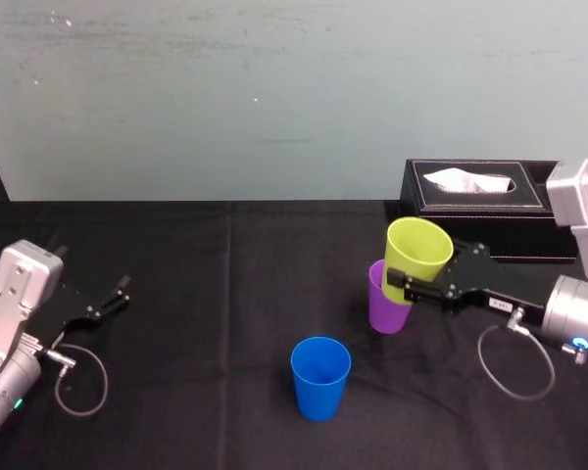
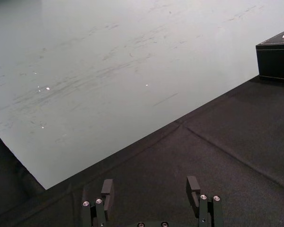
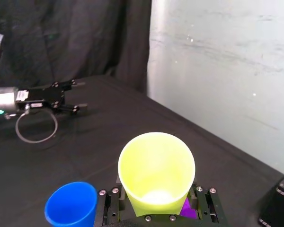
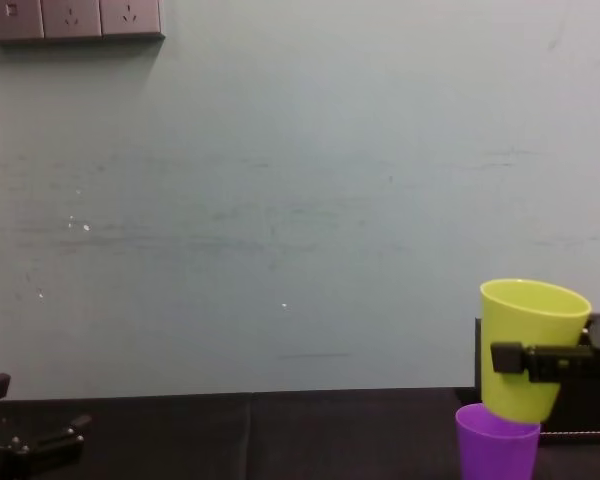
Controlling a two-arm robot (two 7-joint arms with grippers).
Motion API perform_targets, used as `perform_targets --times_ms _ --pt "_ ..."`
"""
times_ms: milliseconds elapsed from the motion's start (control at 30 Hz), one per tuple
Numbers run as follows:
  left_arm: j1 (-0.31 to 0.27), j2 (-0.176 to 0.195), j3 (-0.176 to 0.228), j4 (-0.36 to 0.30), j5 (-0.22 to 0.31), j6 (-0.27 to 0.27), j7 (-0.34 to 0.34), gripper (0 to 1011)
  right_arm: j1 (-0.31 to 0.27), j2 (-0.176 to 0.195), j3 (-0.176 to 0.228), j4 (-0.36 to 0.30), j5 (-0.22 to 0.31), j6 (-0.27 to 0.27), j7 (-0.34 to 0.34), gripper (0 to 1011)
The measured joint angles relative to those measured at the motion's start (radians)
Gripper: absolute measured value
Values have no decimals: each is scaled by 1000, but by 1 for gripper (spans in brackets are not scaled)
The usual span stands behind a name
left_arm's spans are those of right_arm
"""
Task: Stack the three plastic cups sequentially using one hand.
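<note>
gripping the yellow-green cup [image 1: 416,257] by its side wall, the right gripper [image 1: 404,284] has its fingers clamped snug on it, in front of the tissue box [image 1: 480,196] and a touch to its left. the cup leans a little, mouth tipped toward the box side, its base right at the mouth of the purple cup [image 1: 385,308]; can't tell how far in it sits. the blue cup [image 1: 320,377] stands alone, upright, nearer the robot and further left of the box, apart from the pair. there's plenty of bare black table [image 1: 225,284] leftward of the box, but the box sits just behind the right arm, tight on that side. the chest view gives the side-on look: yellow-green base meeting the purple rim, slightly off centre. the right wrist view looks down into the yellow-green cup, with a sliver of purple under it. the right arm reaches in low from the right, fingers level across the cup. the left gripper [image 1: 113,299] is parked low over the table far left of the box. the left wrist view shows its fingers spread apart, nothing between them.
</note>
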Motion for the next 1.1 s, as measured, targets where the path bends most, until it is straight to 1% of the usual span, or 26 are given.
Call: perform_targets --times_ms 133,233,267,567,900,1100 --pt "0 0 0 0 0 0 0 1000 25 -16 -5 31 -3 -5 -6 721" --pt "0 0 0 0 0 0 0 1000 53 -35 -12 68 -10 -5 -14 721" --pt "0 0 0 0 0 0 0 1000 53 -35 -12 68 -10 -5 -14 721" --pt "0 0 0 0 0 0 0 1000 109 -79 -33 153 -36 -5 -19 721" --pt "0 0 0 0 0 0 0 1000 149 -112 -44 219 -62 -14 -19 722" --pt "0 0 0 0 0 0 0 1000 159 -123 -48 246 -73 -18 -17 722"
